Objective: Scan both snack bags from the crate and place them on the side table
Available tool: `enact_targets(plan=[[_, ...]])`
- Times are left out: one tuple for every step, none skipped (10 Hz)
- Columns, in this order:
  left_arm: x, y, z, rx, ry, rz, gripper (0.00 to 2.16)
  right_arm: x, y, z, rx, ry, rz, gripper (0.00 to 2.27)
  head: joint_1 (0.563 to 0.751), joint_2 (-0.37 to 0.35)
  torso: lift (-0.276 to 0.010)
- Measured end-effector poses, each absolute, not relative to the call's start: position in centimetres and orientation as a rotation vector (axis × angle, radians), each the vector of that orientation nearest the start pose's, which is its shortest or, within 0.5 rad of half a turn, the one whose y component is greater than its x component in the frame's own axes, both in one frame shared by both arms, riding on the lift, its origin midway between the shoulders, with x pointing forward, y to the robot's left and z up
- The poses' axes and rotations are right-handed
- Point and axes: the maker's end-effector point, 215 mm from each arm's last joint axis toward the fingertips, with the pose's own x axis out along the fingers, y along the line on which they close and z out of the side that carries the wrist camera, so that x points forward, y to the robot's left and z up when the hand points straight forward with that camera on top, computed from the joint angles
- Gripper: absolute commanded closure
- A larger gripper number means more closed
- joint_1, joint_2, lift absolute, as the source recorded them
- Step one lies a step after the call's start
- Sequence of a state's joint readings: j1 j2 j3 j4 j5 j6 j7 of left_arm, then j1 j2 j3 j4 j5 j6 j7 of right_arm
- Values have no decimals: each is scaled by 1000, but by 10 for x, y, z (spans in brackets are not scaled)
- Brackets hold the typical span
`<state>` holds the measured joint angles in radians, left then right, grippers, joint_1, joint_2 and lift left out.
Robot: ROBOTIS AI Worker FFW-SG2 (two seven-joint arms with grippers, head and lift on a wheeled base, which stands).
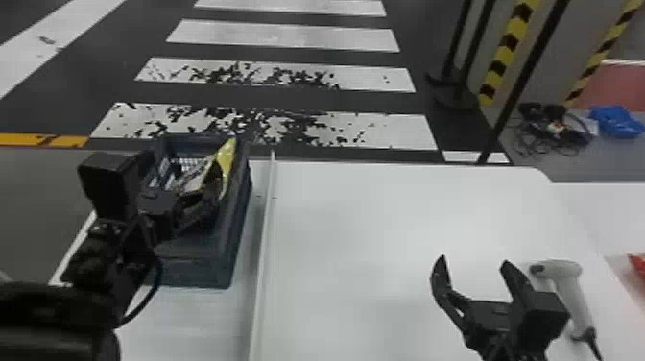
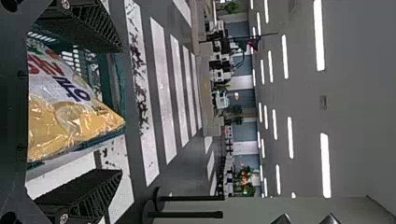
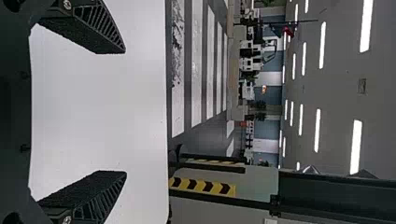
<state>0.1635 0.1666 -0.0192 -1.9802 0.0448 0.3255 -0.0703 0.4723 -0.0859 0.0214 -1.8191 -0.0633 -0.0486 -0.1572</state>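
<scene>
My left gripper (image 1: pixel 194 204) is at the dark crate (image 1: pixel 201 269), beside a yellow and white snack bag (image 1: pixel 227 161) standing inside. In the left wrist view, the left gripper (image 2: pixel 121 112) is open, with the snack bag (image 2: pixel 70 107) between its widely parted fingers. Whether a second bag lies in the crate, I cannot tell. Over the white table, my right gripper (image 1: pixel 474 261) stands open with nothing in it, just left of the white hand scanner (image 1: pixel 571 283). The right wrist view has this gripper (image 3: pixel 125 112) above the bare tabletop.
A raised white strip (image 1: pixel 265 249) runs along the white table (image 1: pixel 364 216), just right of the crate. Something red (image 1: pixel 638 265) lies at the far right edge. Beyond the table are posts and a blue bundle (image 1: pixel 616 121) on the floor.
</scene>
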Motion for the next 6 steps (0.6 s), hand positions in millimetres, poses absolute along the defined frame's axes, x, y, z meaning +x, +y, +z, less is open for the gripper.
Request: enact_targets(plan=[[564, 233, -315, 131, 116, -133, 76, 434, -269, -438, -26, 185, -118, 63, 695, -39, -95], [579, 230, -324, 141, 144, -151, 73, 434, -271, -440, -28, 192, -121, 63, 695, -42, -95], [592, 224, -333, 152, 170, -174, 73, 433, -272, -441, -29, 195, -122, 63, 695, -48, -95], [602, 220, -337, 164, 184, -186, 73, 433, -273, -442, -30, 197, -124, 63, 695, -54, -95], [608, 217, -342, 177, 195, -192, 73, 433, -274, -443, -31, 202, -125, 63, 695, -59, -95], [612, 215, -352, 201, 215, -199, 73, 432, -276, -445, -32, 207, -128, 63, 695, -63, -95]])
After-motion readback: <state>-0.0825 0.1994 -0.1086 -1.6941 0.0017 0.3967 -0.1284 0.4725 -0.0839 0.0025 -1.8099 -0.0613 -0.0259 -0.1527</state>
